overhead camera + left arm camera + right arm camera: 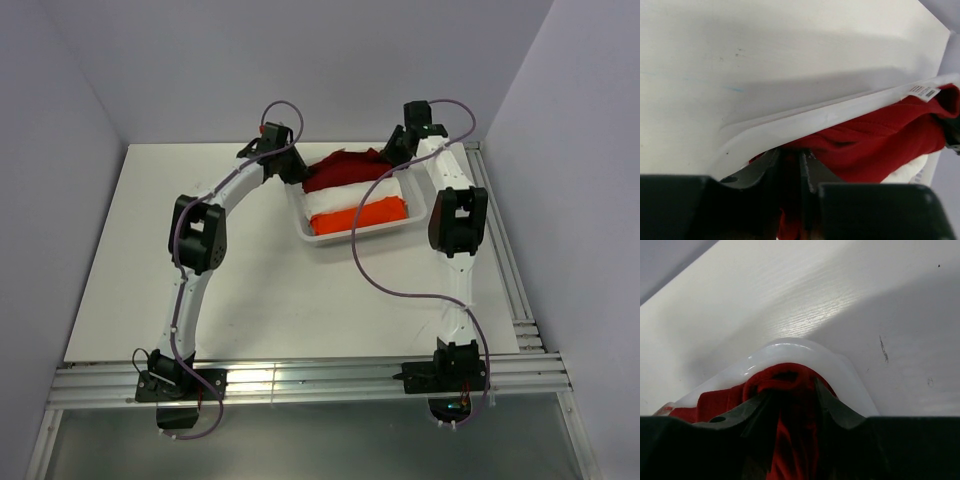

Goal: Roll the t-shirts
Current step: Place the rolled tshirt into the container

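Left gripper point(789, 159) sits at the far left corner of the white tray point(805, 122). Its jaws are close together with a fold of the dark red t-shirt point(875, 140) between them, and I cannot tell whether they pinch it or only flank it. Right gripper point(790, 396) is at the far right corner. Its jaws are clearly parted, and red cloth hangs loose in the gap.

The t-shirt lies crumpled at the far end of the tray, spilling onto the rim. Beside it in the tray are a white cloth point(355, 195) and, nearer, an orange bundle point(365, 215). A small label point(923, 91) sticks out at one edge.

It looks light, thin and limp, so it will sag, bunch and drag along whatever it lies against. It is neither slippery nor fragile. A pinch on one layer at each of two well-separated edge points, such as the shoulders or the hem corners, should let it hang flat when lifted. A grab into the bunched middle would likely gather several layers.
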You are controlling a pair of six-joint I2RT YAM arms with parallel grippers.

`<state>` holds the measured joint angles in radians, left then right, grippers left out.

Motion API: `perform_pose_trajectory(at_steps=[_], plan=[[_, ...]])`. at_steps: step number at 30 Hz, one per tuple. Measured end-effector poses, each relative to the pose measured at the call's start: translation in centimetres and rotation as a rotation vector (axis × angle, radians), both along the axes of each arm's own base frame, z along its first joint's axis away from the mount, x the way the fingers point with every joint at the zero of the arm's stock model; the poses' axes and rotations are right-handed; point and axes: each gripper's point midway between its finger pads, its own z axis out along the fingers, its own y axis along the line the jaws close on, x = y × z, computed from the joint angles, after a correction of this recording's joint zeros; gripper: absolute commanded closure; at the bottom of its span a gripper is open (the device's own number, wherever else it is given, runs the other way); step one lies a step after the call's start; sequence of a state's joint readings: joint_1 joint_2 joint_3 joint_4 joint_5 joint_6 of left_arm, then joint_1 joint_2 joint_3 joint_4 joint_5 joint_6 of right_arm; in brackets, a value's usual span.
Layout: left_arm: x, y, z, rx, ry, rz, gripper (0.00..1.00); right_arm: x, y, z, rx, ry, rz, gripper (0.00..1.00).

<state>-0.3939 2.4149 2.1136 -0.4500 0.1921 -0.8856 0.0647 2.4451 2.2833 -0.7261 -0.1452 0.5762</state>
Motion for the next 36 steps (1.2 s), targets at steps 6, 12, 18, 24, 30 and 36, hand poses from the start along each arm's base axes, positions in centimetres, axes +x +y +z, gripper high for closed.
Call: perform_pose_trajectory(at_steps=[6, 12, 18, 24, 30, 36], plan=[[-0.3, 0.5, 0.1, 0.038, 0.001, 0.012, 0.6, 0.0, 0.1, 1.6, 0.031, -0.023, 0.004, 0.55], [-0.4, 0.3, 2.4, 0.028, -0.039, -0.008, 0.01, -0.2, 0.7, 4.0, 0.073, -0.056, 0.013, 0.55], [-1.0, 2.7, 1.6, 0.095, 0.002, 0.013, 0.01, 0.0, -1.5, 7.1, 0.051, -0.118, -0.03, 0.55], [-1.1, 3.8, 1.1, 0.118, 0.014, 0.018, 0.16, 0.1, -2.7, 7.7, 0.069, -0.14, -0.041, 0.61], [-1.7, 4.3, 0.3, 0.13, 0.031, 0.021, 0.35, -0.5, 0.0, 6.8, 0.157, -0.135, 0.043, 0.61], [-1.7, 4.6, 0.1, 0.132, 0.037, 0.023, 0.39, -1.4, 3.5, 6.7, 0.144, -0.125, 0.121, 0.53]])
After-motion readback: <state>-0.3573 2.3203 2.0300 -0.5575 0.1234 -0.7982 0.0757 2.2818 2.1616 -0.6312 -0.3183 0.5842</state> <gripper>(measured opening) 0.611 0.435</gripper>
